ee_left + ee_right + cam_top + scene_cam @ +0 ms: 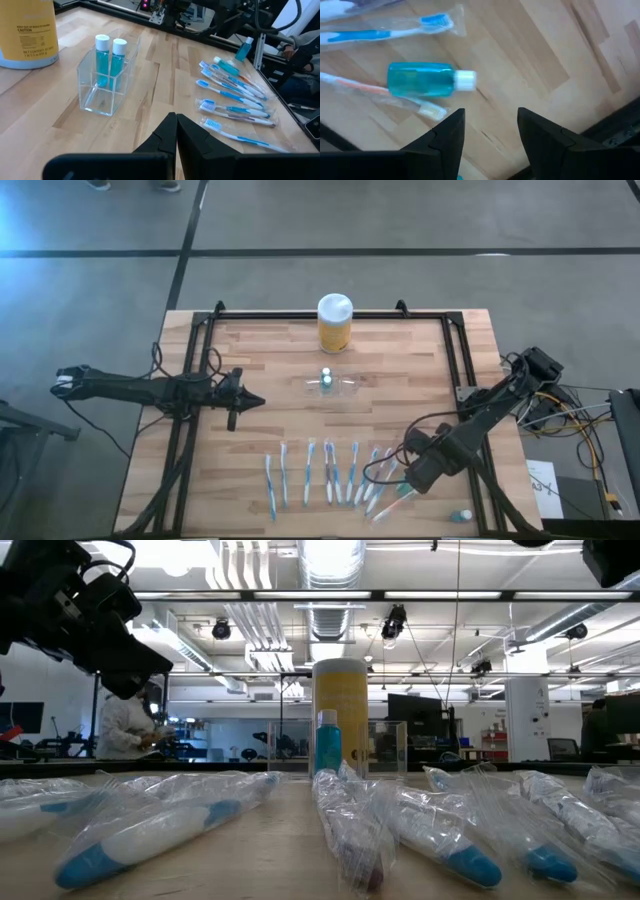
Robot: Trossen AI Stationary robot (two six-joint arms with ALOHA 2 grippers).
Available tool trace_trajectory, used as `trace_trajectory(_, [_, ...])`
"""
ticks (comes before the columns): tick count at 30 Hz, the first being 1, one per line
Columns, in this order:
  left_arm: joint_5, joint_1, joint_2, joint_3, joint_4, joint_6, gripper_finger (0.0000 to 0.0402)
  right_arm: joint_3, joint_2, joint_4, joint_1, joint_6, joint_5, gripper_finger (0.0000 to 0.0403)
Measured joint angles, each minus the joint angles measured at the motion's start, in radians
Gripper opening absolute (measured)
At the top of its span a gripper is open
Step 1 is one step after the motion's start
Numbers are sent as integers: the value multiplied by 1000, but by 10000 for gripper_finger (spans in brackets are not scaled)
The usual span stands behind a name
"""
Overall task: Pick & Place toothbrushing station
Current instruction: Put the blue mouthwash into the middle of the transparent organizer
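Toothbrushing station, a clear plastic holder, is standing at the centre of the high view on the wooden table, just below the yellow jar with the white lid. In the left wrist view, 2 small blue bottles are standing upright inside the holder's middle; the near end is showing only clear walls. A row of wrapped toothbrushes is lying in the lower middle of the high view. The left gripper is hanging at centre left of that view, well apart from the holder, its fingers clenched on nothing. The right gripper is sitting at the lower right, fingers parted and grasping nothing, near a blue bottle lying on its side across a toothbrush wrapper.
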Motion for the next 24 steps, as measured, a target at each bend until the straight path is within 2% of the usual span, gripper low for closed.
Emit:
trace_trajectory(4, [0, 0, 0, 0, -3, 3, 12, 15, 0, -4, 1, 0, 53, 175])
trace_trajectory(16, [-1, 0, 0, 0, -3, 13, 12, 24, -3, -13, 13, -128, 48, 173])
trace_trajectory(18, [-1, 0, 0, 0, -3, 13, 12, 53, -15, -12, 19, -116, 17, 173])
trace_trajectory(20, [-1, 0, 0, 0, -3, 15, 12, 90, -24, -13, 28, -108, -65, 173])
trace_trajectory(22, [-1, 0, 0, 0, -3, 24, 12, 126, -23, -12, 50, -148, -148, 173])
trace_trajectory(24, [-1, 0, 0, 0, -6, 37, 12, 158, -16, -12, 96, -188, -174, 173])
